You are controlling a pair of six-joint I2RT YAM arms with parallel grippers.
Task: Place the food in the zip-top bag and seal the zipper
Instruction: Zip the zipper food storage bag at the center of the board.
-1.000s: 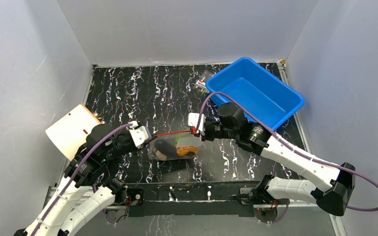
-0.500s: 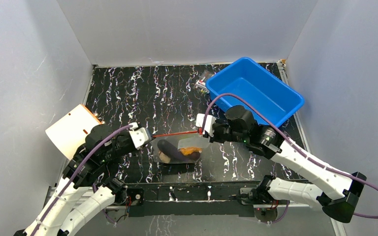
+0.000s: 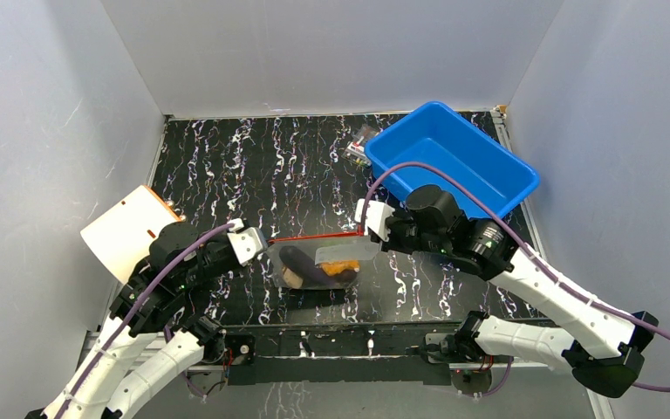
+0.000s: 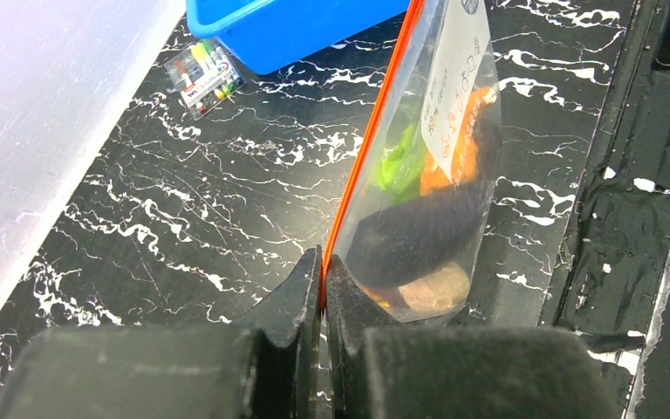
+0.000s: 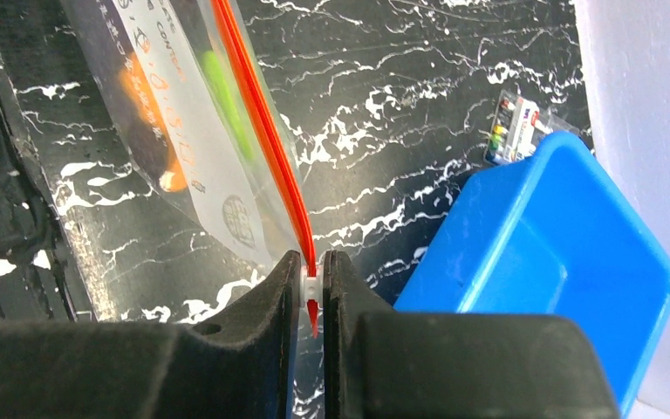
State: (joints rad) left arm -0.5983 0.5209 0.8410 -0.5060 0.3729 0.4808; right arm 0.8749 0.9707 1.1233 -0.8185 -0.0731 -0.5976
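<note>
The bag (image 3: 318, 264) is held hanging just above the table (image 3: 227, 166), near its front edge and between the two arms, with the food (image 3: 316, 271) inside it. The zipper (image 3: 310, 236) is stretched taut in a straight line from one gripper to the other.

Against a second ago, that line is seen to be longer. The right gripper (image 3: 364, 232) is found further right, toward the bin (image 3: 454, 161), while the left gripper (image 3: 263, 248) is at the same spot. The bag is also seen to have swung, and the eggplant (image 4: 419, 234) is now laid across it. From this it is judged that the zipper has been drawn to its far end, so sealing is finished or nearly so. No gap is made out along the strip, but a full seal cannot be confirmed.

In the left wrist view the left jaws are shown fully closed, pinching the zipper's near end. A green piece (image 4: 401, 161), an orange piece (image 4: 467, 157), a beige piece (image 4: 436, 288) and the label (image 4: 458, 78) are told apart there far better than from above.

In the right wrist view the right jaws are shown almost closed on a small white slider (image 5: 308, 281) at the strip's other end, which is too small to be made out from above. A packet (image 5: 515, 131) is seen lying beside the bin, outside the bag.
</note>
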